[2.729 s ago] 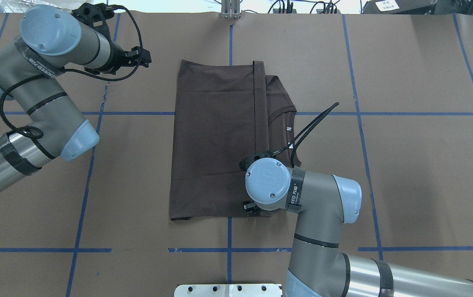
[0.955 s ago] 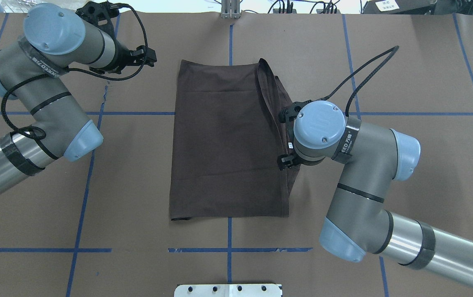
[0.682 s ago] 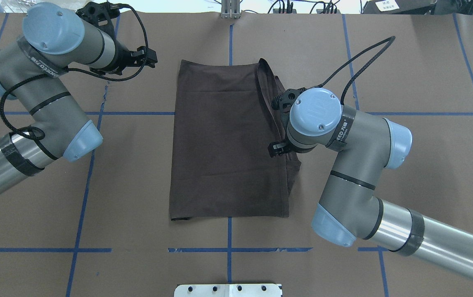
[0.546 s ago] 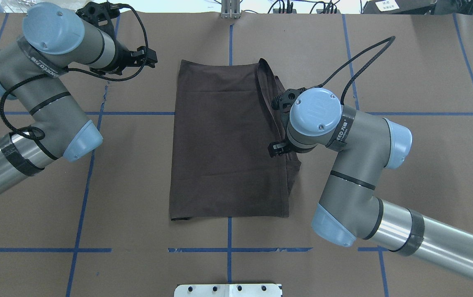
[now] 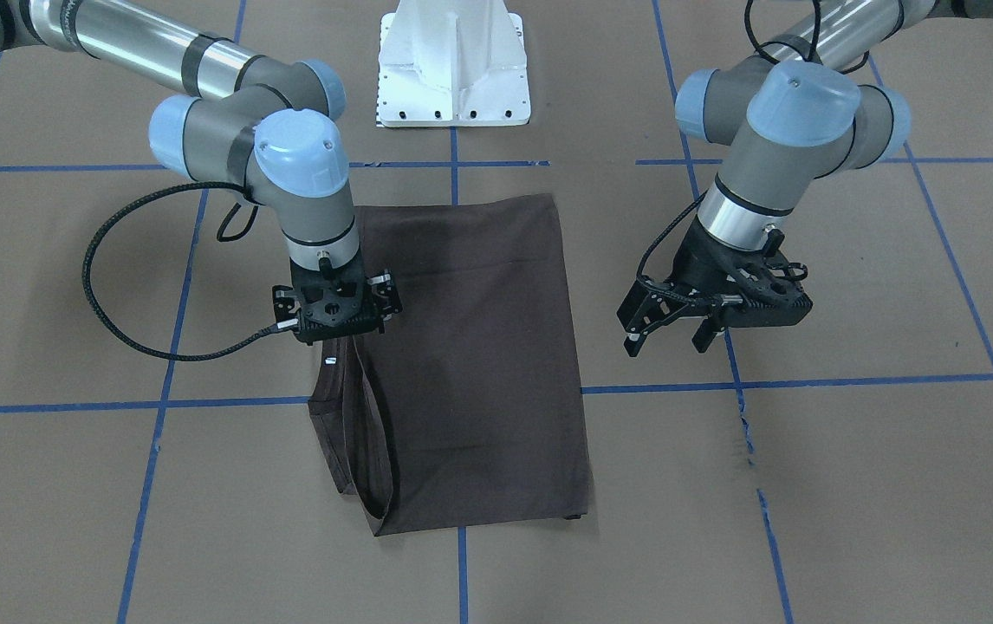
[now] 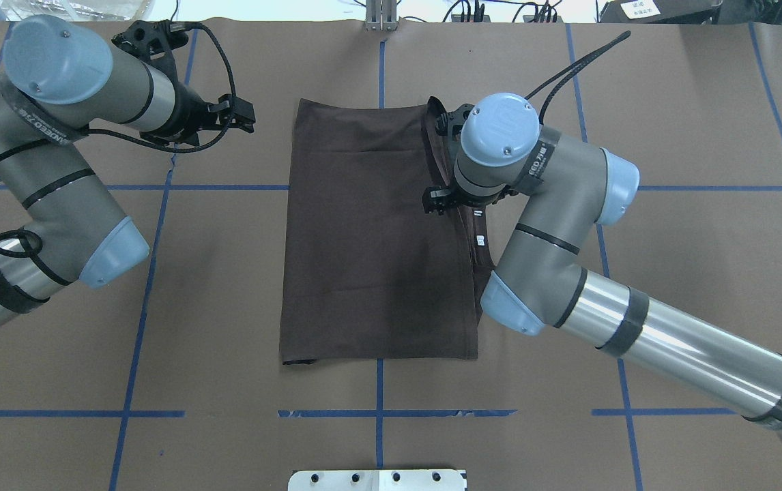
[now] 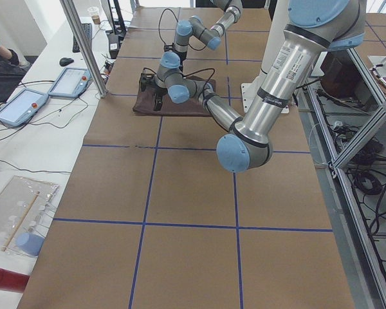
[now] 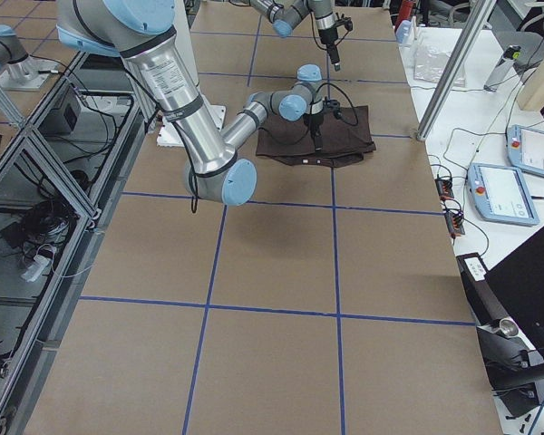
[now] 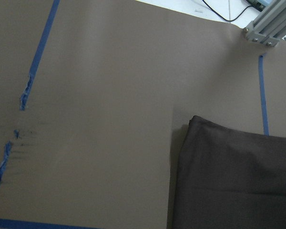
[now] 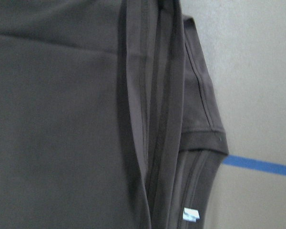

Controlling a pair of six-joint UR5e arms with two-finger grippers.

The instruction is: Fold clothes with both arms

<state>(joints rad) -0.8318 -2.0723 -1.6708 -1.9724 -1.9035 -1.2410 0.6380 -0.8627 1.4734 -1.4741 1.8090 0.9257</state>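
Brown paper ruled with blue tape (image 5: 808, 381) covers the bench (image 6: 705, 307) that I watch from my console. At its middle lies the dark brown T-shirt (image 6: 370, 239), folded into a long rectangle. It is flat but for the edge on the robot's right, which stands up in a loose ridge with a small white tag (image 5: 329, 360) showing. The right gripper (image 5: 336, 328) points straight down above that edge, open and not holding the cloth. Its fingertips are above the folds, and its wrist camera fills with bunched dark layers and a stitched hem. The left gripper (image 5: 666, 343) hangs above bare paper beside the shirt's far corner on the robot's left, clear of the cloth, fingers spread wide and holding nothing. The right arm (image 6: 636, 327) and the left arm (image 6: 36, 184) reach in from the robot's side, where the white pedestal base (image 5: 453, 65) stands.
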